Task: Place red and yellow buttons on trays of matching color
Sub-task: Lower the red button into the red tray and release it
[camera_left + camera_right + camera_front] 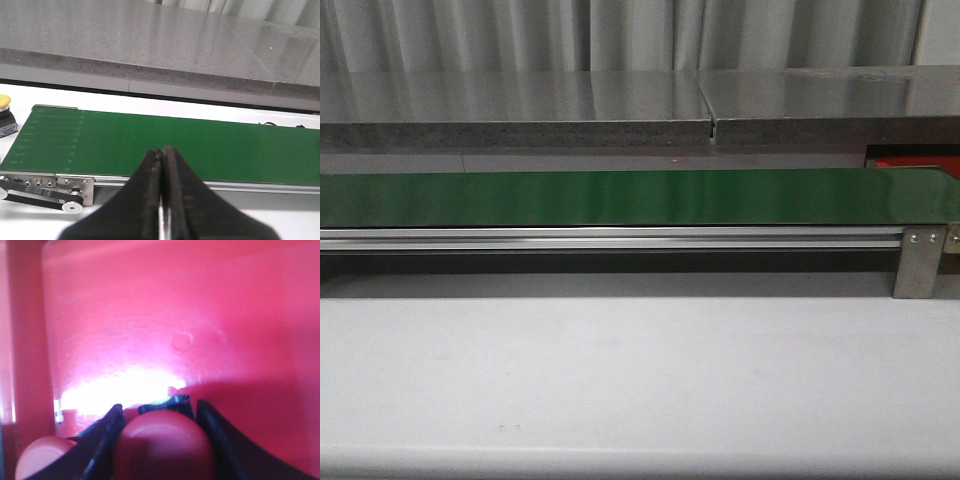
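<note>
In the right wrist view the red tray (175, 315) fills the frame. My right gripper (159, 407) is low over it, shut on a red button (165, 445) whose domed cap sits between the two black fingers. A second red button (37, 457) lies on the tray beside the fingers. The left wrist view shows a yellow button (4, 101) on a dark base off the belt's end. My left gripper (162, 150) is shut and empty, hanging over the near edge of the green belt (150, 142). No yellow tray is in view.
The front view shows the long green belt (620, 197) with nothing on it, its aluminium rail (610, 238) and end bracket (920, 262). A strip of the red tray (915, 160) shows at the far right. A grey stone ledge (520, 110) runs behind the belt.
</note>
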Robot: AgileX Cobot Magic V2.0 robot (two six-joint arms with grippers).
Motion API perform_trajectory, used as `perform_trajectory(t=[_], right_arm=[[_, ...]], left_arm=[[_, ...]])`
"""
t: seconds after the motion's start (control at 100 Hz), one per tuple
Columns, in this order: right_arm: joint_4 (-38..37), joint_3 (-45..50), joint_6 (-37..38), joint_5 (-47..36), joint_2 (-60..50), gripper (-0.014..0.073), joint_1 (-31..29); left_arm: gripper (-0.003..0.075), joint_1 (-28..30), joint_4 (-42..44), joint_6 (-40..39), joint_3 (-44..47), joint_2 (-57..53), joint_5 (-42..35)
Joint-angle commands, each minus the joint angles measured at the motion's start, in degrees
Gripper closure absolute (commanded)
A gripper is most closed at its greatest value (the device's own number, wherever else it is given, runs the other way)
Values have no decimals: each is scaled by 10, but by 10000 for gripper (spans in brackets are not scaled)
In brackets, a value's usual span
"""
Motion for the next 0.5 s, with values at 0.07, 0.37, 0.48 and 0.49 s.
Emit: perform_trajectory(t=[0.07,0.37,0.48,0.49], right_arm=[[-8,-18,-3,-23,-34,398,-2],[-8,-18,-3,-15,-17,392,-2],[-8,-18,-3,-12,-15,299,-3],[-8,-18,-3,-12,-16,288,-4]], left_arm=[[739,-5,-7,1,-17,0,-43],[739,-5,-7,1,-17,0,-43],[739,-5,-7,1,-17,0,-43],[739,-5,-7,1,-17,0,-43]])
